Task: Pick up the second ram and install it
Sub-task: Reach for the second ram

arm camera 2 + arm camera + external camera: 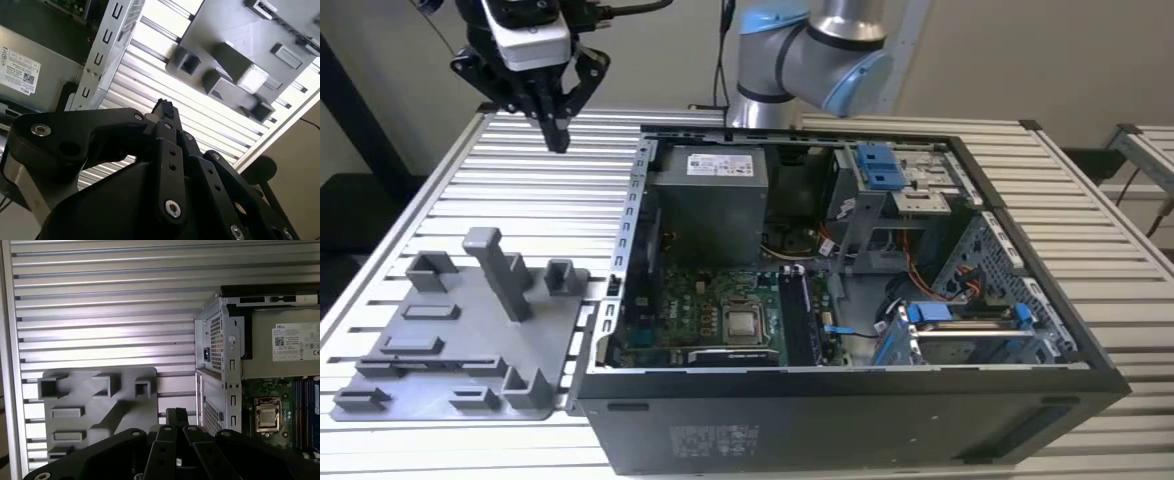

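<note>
A silver-grey arm with light-blue joint caps; a black tool of linked bars studded with silver screws, a white wrist block, black cables.

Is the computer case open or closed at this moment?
Open. In the exterior view the computer case has no cover on top; its motherboard and power supply lie exposed.

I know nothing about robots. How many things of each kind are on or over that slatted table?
Open computer case: 1
Grey holder tray: 1
Robot gripper, above the table: 1
Total: 3
</note>
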You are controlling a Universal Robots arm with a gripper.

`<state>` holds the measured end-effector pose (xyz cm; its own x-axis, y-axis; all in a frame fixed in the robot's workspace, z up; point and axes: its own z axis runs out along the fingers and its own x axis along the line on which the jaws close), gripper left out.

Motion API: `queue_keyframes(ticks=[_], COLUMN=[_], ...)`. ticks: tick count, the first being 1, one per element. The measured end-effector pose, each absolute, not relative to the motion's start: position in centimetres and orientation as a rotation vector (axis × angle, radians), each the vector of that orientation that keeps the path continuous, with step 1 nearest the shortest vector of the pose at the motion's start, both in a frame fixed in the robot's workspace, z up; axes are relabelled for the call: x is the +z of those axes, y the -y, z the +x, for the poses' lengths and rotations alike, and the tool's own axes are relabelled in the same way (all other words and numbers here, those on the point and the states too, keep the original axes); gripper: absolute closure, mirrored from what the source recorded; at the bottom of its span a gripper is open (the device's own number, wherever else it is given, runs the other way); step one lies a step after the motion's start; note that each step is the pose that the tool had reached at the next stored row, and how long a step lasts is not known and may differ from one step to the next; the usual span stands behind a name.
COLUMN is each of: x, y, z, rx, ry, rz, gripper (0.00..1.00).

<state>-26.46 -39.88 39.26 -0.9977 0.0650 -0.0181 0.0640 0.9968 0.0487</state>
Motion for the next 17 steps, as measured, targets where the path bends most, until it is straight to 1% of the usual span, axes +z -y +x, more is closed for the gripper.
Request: queue_keyframes(ticks=[17], x=[39.3], y=[39.9], z=[-32.0], rx=[0.075], ry=[-3.119], rz=[0.099], gripper=[0.89])
